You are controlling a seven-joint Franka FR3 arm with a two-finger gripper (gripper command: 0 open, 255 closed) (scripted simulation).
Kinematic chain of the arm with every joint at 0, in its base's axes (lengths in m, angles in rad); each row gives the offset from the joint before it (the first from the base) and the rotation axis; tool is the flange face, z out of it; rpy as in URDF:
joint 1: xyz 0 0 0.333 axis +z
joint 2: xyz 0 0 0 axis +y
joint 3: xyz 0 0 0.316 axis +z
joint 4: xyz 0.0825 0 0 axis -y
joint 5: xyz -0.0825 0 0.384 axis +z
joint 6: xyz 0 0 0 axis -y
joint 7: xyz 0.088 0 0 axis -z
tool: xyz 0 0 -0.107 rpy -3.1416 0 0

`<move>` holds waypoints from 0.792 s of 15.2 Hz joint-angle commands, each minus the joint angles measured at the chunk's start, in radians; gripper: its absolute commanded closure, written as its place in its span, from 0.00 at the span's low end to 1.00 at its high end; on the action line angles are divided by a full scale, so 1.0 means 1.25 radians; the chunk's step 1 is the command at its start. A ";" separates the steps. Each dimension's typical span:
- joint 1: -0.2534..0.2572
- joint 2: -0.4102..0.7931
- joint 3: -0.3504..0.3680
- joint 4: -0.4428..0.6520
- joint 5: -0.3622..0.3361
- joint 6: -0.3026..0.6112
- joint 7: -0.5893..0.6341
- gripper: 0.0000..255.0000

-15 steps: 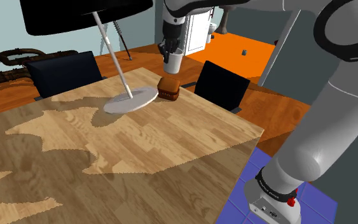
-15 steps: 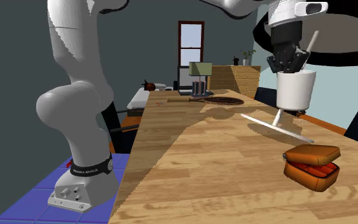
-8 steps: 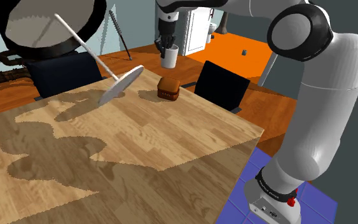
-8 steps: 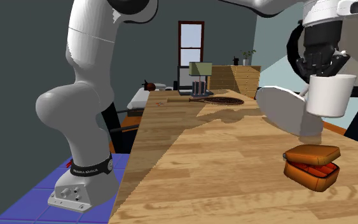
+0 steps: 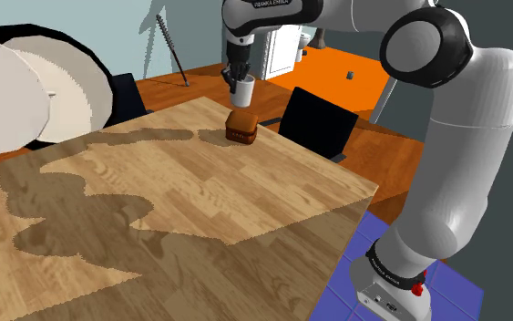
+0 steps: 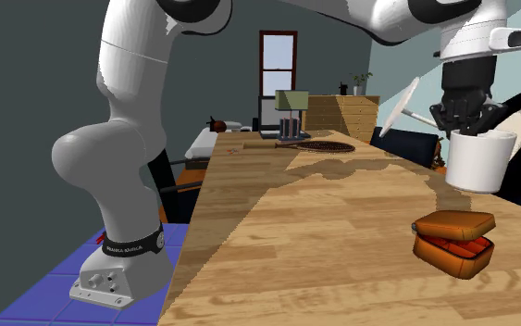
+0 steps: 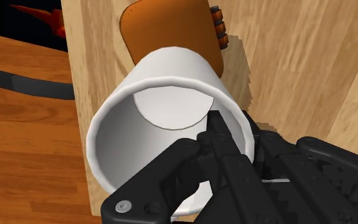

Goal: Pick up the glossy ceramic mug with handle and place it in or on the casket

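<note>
A plain white mug (image 5: pixel 242 90) hangs upright in the air, with my black gripper (image 5: pixel 240 78) shut on its rim from above. The brown casket (image 5: pixel 241 128) lies partly open on the wooden table (image 5: pixel 200 201), just below the mug and near the table's far edge. In the second exterior view the mug (image 6: pixel 478 160) hangs under the gripper (image 6: pixel 468 125), a short way above the casket (image 6: pixel 452 243). In the wrist view the gripper (image 7: pixel 219 137) clasps the mug's (image 7: pixel 139 127) wall, and the casket (image 7: pixel 171 32) lies beyond it. I see no handle on the mug.
A toppled lamp leans over the table, its big shade (image 5: pixel 26 91) at the shoulder view's left and its white base disc (image 6: pixel 399 106) in front of the shade. A dark chair (image 5: pixel 318 119) stands past the table edge beside the casket. A racket-like thing (image 6: pixel 314 145) lies far down the table.
The lamp has tipped over further, and its shade has swung into the shoulder view's left. The gripper has come down a little toward the casket with the mug held.
</note>
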 commanded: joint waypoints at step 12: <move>-0.001 0.014 -0.002 -0.082 -0.004 0.096 0.006 1.00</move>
